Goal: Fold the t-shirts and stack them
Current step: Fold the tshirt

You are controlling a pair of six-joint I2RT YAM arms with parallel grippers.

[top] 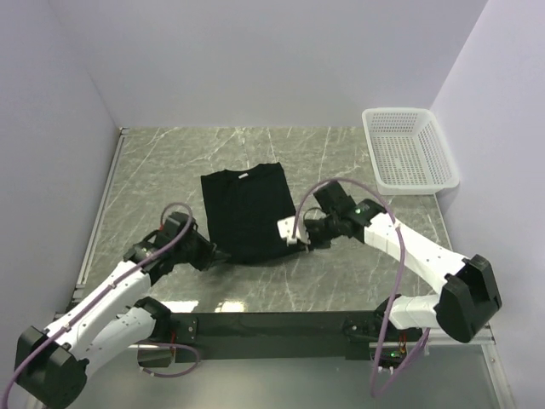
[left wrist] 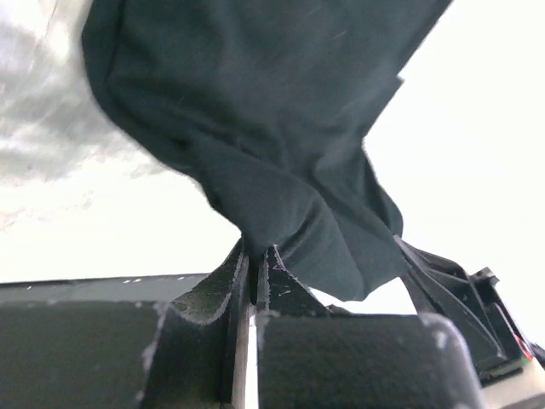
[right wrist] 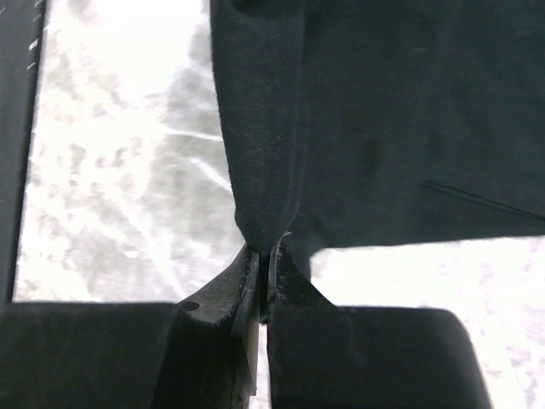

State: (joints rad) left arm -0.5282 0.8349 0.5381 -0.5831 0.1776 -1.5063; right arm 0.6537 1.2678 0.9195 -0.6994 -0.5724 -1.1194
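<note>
Firstly, the left jaws: closed, pinching a bunched fold of the black t-shirt [left wrist: 255, 111]. In the left wrist view the cloth gathers right at the tips and hangs away from them in a thick pleat.

Next, the right jaws: closed likewise, nipping a narrow doubled edge of the same garment, with the pale marbled desk [right wrist: 111, 170] showing beneath.

Item, the t-shirt: we count one only. Its far part lies about the middle of the desk, its near end already lifted, and it reads from above as a tall rectangle, its white neck label turned to the far side. The left jaws hold its near left corner, the right jaws its near right edge. We judge the two grips are set at opposite ends of the near hem so that it can be raised level and carried over towards the collar, halving the length. A one-sided hold would likely let such floppy cloth sag and skew.

Item, white mesh basket [top: 421, 185]: at the far right corner of the desk, well apart from the shirt. We see nothing in it. Whether it is meant to receive the stack, we cannot tell.

Item, stack: none in view.
</note>
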